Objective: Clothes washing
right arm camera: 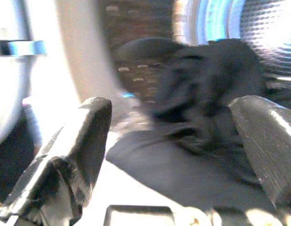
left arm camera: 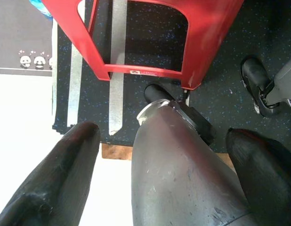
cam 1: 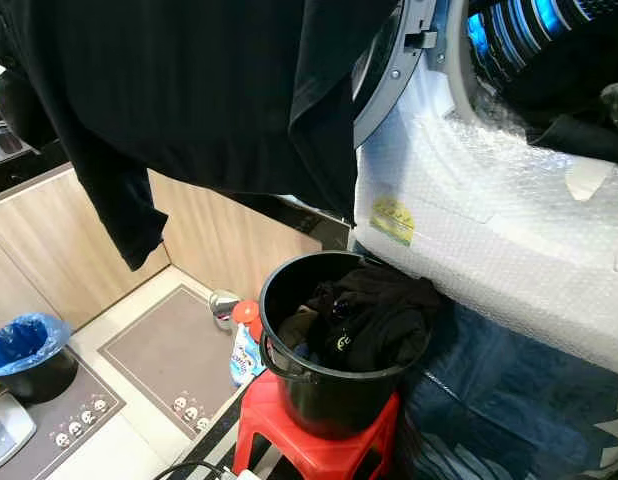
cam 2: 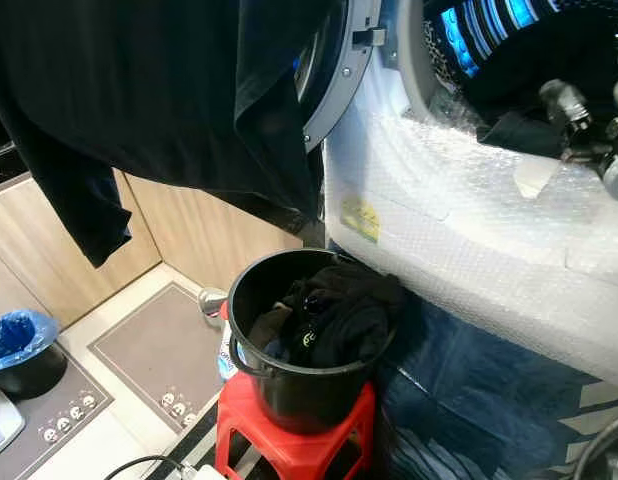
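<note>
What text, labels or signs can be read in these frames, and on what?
None can be read.
Yellow sticker on the washing machine: print too small.
Bottle beside the black bucket: label blurred.
Small label on the red stool: too small.

I'm in a home laundry corner: a front-loading washer (cam 1: pixel 509 210) wrapped in bubble film, a bucket (cam 1: pixel 329 385) of dark clothes on a red stool (cam 1: pixel 319 450), panda mats (cam 1: pixel 164 360), wood-look cabinets (cam 1: pixel 49 250).

I can read no text: the yellow sticker (cam 1: pixel 393 220) on the washing machine (cam 1: pixel 509 250) and the bottle's label (cam 1: pixel 245 357) are too small.
</note>
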{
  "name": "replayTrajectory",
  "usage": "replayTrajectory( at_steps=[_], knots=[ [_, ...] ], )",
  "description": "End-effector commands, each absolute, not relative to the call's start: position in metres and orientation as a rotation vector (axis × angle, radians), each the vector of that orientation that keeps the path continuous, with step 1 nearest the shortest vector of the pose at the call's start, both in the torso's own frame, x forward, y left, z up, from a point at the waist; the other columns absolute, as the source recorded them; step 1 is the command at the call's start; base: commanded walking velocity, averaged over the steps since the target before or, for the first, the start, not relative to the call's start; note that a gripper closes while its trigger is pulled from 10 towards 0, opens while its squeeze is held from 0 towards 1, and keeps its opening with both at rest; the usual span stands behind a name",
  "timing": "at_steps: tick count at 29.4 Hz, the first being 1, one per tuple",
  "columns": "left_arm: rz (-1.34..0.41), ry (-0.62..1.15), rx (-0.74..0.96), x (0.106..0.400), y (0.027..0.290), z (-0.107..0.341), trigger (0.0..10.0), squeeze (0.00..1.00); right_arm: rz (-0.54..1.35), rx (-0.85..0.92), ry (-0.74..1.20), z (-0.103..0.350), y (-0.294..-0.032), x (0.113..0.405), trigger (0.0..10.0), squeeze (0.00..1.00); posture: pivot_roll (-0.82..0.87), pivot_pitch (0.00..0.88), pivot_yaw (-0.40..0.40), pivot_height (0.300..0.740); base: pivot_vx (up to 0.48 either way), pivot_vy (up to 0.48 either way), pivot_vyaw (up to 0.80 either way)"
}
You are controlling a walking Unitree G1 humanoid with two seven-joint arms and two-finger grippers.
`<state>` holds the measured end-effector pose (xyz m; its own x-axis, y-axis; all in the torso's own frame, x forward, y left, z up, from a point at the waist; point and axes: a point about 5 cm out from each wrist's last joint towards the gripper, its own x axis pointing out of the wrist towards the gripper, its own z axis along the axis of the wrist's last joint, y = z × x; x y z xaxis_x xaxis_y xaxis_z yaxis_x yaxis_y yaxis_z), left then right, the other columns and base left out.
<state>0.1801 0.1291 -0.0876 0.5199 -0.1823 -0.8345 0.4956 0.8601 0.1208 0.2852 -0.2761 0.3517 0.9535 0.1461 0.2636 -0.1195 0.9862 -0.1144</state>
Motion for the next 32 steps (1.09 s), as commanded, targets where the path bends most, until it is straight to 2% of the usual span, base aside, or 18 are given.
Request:
replayTrajectory(
  at_steps=[1,6,9,21,27,32],
  knots=[
    [-0.432,1.037,0.391,0.160,0.135,-0.097,10.0,0.00,0.247,-0.140,-0.270,0.348,-0.260,0.276,10.0,0.00,-0.18,0.041,0.071,0.740,0.000,0.000,0.00],
    [-0.437,1.038,0.392,0.160,0.135,-0.097,10.0,0.00,0.369,-0.215,-0.219,0.331,-0.244,0.269,10.0,0.00,-0.18,0.041,0.068,0.740,0.000,0.000,0.00],
    [-0.438,1.040,0.391,0.159,0.134,-0.098,10.0,0.00,0.408,-0.202,-0.160,0.320,-0.233,0.270,10.0,0.00,-0.18,0.041,0.064,0.740,0.000,0.000,0.00],
    [-0.430,1.048,0.380,0.156,0.134,-0.099,10.0,0.00,0.340,-0.126,-0.052,0.305,-0.219,0.297,10.0,0.00,-0.16,0.040,0.049,0.740,0.000,0.000,0.00],
    [-0.421,1.052,0.370,0.154,0.135,-0.100,10.0,0.00,0.263,-0.060,-0.039,0.309,-0.224,0.313,10.0,0.00,-0.15,0.040,0.042,0.740,0.000,0.000,0.00],
    [-0.408,1.055,0.358,0.153,0.135,-0.100,10.0,0.00,0.055,0.052,0.009,0.311,-0.249,0.333,10.0,0.00,-0.14,0.045,0.035,0.740,0.000,0.000,0.00]
  ],
)
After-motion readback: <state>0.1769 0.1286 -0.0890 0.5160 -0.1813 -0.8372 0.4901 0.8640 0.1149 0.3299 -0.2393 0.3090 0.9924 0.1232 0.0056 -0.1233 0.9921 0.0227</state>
